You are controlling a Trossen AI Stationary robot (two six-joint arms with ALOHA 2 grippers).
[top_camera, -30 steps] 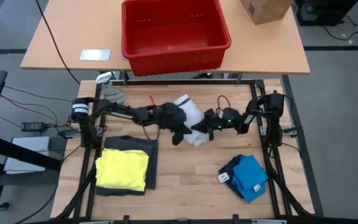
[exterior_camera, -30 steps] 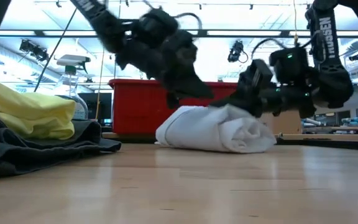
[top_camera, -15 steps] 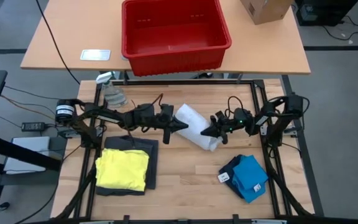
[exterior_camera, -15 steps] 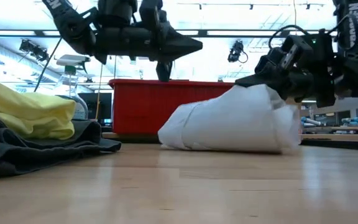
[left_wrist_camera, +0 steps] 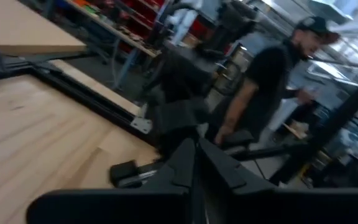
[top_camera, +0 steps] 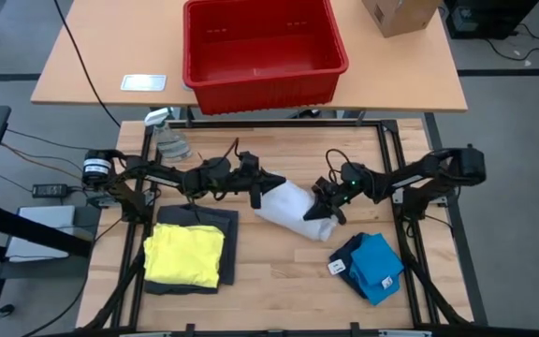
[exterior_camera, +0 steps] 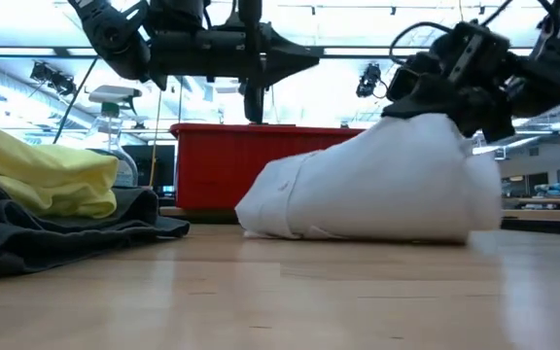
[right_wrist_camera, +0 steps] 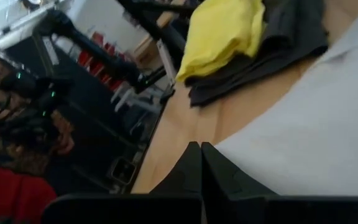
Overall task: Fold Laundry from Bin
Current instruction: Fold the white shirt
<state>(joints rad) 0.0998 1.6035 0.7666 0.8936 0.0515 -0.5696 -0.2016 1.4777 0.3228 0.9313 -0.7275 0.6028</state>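
Readable writing: "TROSS" on the right arm. Right gripper [top_camera: 318,208] clamped on white garment [top_camera: 284,206] mid-table; left gripper [top_camera: 268,180] fingers together, hovering beside it. Red bin [top_camera: 265,80] on far table. Bare wood in front.

A pale wooden desk [top_camera: 279,257] with a smooth, lightly sheened plank surface and visible grain, framed by matt black metal rails [top_camera: 251,124]. On it lies a white cloth garment [top_camera: 286,206], soft, matt and loosely bundled. A bright yellow garment [top_camera: 184,255] of soft matt cloth rests on a dark grey garment [top_camera: 226,239], also matt fabric with limp folds. A blue garment [top_camera: 374,265] is smooth cloth. The red bin [top_camera: 264,51] is glossy moulded plastic with ribbed sides. A brown cardboard box [top_camera: 399,14] looks dull and papery. Both arms are matt dark plastic and metal.
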